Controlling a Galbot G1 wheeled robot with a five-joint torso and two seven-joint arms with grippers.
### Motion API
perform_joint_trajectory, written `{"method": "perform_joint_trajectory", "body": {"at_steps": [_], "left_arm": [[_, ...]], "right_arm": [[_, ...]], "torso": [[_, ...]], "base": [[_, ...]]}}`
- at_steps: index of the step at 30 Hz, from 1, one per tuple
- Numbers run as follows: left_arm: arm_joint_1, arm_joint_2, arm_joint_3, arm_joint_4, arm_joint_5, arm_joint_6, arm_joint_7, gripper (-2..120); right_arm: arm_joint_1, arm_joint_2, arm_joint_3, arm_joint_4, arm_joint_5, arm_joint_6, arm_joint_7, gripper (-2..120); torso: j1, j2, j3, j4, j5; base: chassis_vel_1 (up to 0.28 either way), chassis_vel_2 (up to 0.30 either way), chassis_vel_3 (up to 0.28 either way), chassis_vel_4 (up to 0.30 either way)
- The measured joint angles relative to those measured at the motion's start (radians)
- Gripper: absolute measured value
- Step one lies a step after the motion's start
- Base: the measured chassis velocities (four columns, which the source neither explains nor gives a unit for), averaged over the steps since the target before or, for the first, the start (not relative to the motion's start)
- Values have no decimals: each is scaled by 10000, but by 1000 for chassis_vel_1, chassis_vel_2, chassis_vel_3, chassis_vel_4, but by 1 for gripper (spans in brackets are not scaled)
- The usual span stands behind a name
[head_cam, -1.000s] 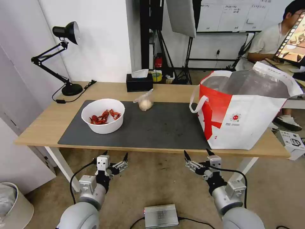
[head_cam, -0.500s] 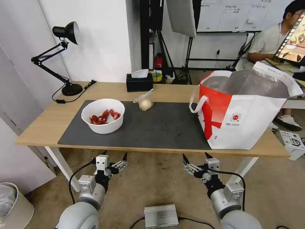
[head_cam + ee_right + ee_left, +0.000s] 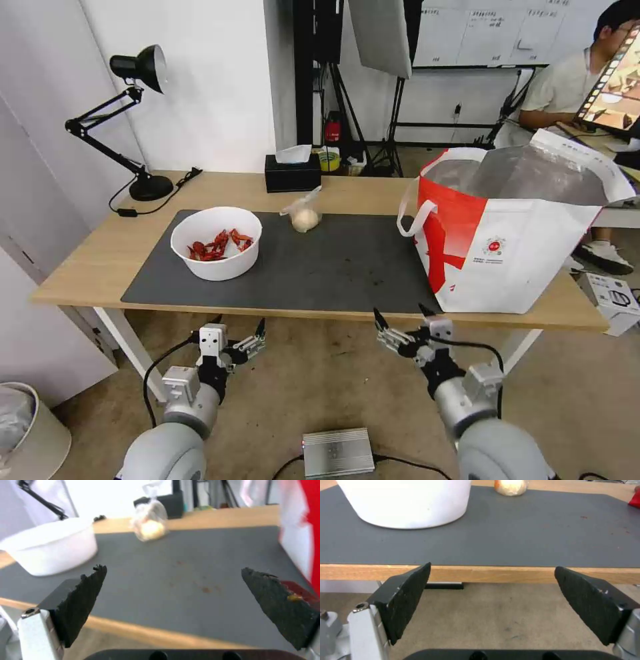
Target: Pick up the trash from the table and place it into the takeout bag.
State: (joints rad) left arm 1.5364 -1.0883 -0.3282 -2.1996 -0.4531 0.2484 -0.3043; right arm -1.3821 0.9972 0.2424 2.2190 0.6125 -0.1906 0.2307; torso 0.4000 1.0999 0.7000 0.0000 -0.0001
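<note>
A white bowl (image 3: 216, 242) holding red crayfish shells sits on the left of the dark mat (image 3: 333, 273) on the light-wood table (image 3: 93, 257). A knotted clear bag (image 3: 304, 213) with a pale lump lies at the mat's far edge. The white and red takeout bag (image 3: 513, 227) stands open at the table's right end. My left gripper (image 3: 241, 329) hangs open below the front edge, under the bowl (image 3: 406, 502). Low and in front of the mat's right part, my right gripper (image 3: 401, 317) is open too, facing the knotted bag (image 3: 149, 526) and the bowl (image 3: 50, 548).
A black tissue box (image 3: 292, 173) stands at the back of the table and a black desk lamp (image 3: 133, 113) at the back left. A grey metal box (image 3: 337, 452) lies on the floor between my arms. A person sits behind the takeout bag.
My right gripper has drifted left and slightly up toward the table's front edge. The left gripper has barely moved.
</note>
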Motion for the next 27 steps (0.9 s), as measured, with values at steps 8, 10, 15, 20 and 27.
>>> {"method": "perform_joint_trajectory", "body": {"at_steps": [8,10,15,20,27], "left_arm": [[24,-100,19,10,50,27,-7,100],[35,-106,3,10,55,33,-8,100],[124,-170,-83,5,105,46,-18,100],[210,-249,-149,9,178,47,-19,100],[304,-308,-263,18,196,47,-22,100]], "right_arm": [[2299,-131,-819,-1180,408,-40,-354,100],[2788,-108,-1009,-1415,460,-92,-342,100],[4734,123,-1917,-2545,774,-335,-176,100],[5771,396,-2563,-3408,970,-513,-91,100],[7602,1132,-3501,-5194,1012,-733,-103,100]], "torso": [[1,0,1,0,2],[1,0,1,0,0],[2,0,1,1,0],[2,0,1,0,0],[2,-1,1,0,-2]], "base": [[0,0,0,0],[0,0,0,0],[0,0,0,0],[0,0,0,0],[0,0,0,0]]}}
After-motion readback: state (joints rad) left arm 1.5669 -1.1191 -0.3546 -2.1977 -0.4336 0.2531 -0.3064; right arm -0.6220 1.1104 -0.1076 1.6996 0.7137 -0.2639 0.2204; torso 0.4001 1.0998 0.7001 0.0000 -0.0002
